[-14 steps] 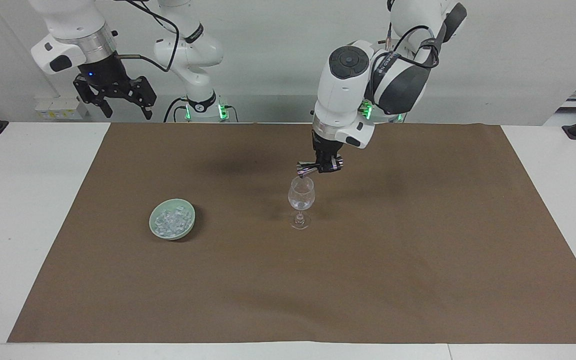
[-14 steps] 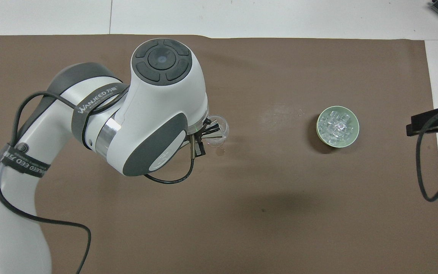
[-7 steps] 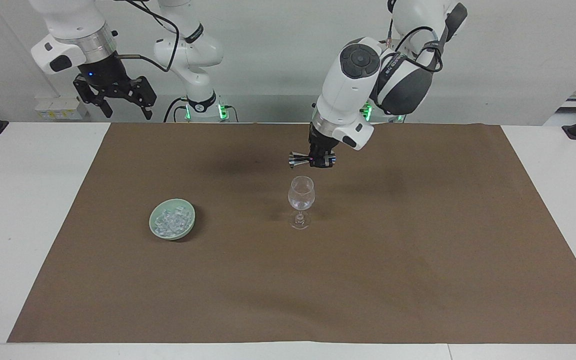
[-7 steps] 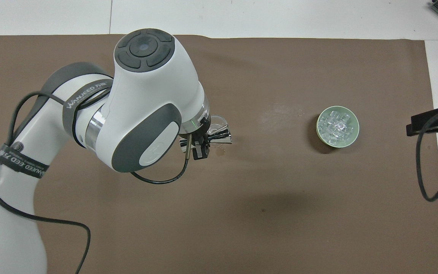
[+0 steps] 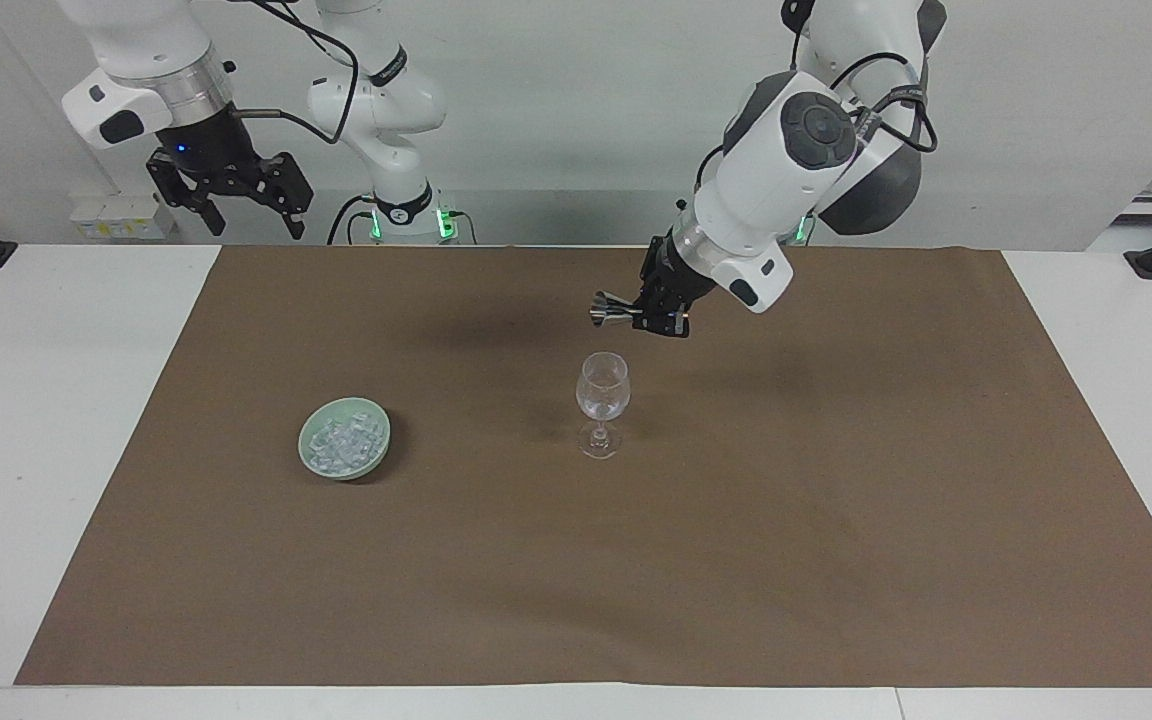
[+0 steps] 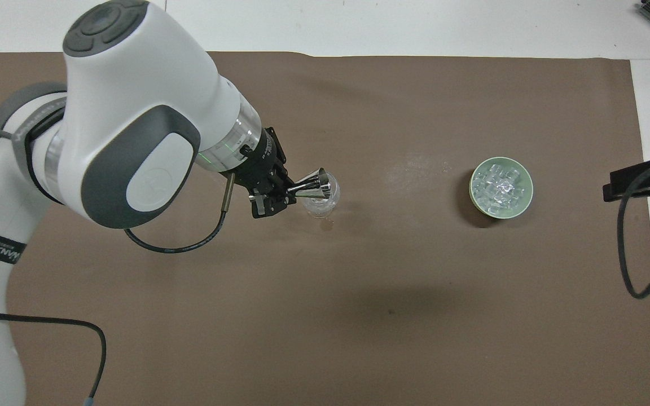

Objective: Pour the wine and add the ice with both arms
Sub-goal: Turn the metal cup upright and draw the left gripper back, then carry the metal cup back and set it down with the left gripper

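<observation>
Holding a small metal measuring cup (image 5: 612, 310) on its side, the left gripper (image 5: 658, 318) is up in the air over the brown mat (image 5: 836, 520), just above the wine glass (image 5: 602, 402) and a little toward the left arm's end of it. Its fingers are clenched on the narrow middle of the cup, and the cup's open mouth points toward the right arm's end of the table. In the overhead view the cup (image 6: 315, 186) covers part of the glass rim (image 6: 325, 198), but the facing view shows clear air between them.

The wine glass stands upright near the middle of the mat, with something clear in the bottom of its bowl. The ice (image 5: 343, 440) lies as a heap of small clear cubes in a pale green bowl (image 5: 344, 465), which sits on the mat well apart from the glass, toward the right arm's end.

The right gripper (image 5: 236, 195) waits high above the white table (image 5: 36, 450) at the right arm's end, off the mat, with its fingers spread and nothing in them.

Much room is free: the whole part of the mat farther from the robots than the glass and bowl is bare, and so is the part toward the left arm's end. Between bowl and glass the mat is bare too.
</observation>
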### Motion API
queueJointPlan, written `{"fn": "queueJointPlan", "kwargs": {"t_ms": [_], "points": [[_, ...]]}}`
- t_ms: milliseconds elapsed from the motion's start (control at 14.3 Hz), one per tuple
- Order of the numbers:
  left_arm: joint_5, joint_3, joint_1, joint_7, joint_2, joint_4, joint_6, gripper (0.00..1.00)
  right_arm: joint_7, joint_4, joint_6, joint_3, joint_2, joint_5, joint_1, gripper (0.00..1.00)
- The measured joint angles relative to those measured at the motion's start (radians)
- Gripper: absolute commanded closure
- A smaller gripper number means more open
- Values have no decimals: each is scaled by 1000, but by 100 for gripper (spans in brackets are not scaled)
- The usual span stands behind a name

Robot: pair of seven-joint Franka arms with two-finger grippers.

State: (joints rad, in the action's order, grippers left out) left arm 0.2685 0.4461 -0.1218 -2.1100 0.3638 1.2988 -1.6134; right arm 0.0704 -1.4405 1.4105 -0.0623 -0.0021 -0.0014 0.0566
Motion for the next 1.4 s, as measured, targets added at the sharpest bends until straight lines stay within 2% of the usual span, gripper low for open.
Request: {"fn": "queueJointPlan", "kwargs": {"t_ms": [350,630,1050,1399], "points": [[223,-192,7,256,-47,-1,106,100,0,0,0,0,0,0,0,0],[378,-371,11,482,-72,0,257,100,0,0,0,0,0,0,0,0],[498,-573,12,800,-72,59,393,100,0,0,0,0,0,0,0,0],[559,-698,13,1003,-69,160,429,100,0,0,0,0,0,0,0,0]]}}
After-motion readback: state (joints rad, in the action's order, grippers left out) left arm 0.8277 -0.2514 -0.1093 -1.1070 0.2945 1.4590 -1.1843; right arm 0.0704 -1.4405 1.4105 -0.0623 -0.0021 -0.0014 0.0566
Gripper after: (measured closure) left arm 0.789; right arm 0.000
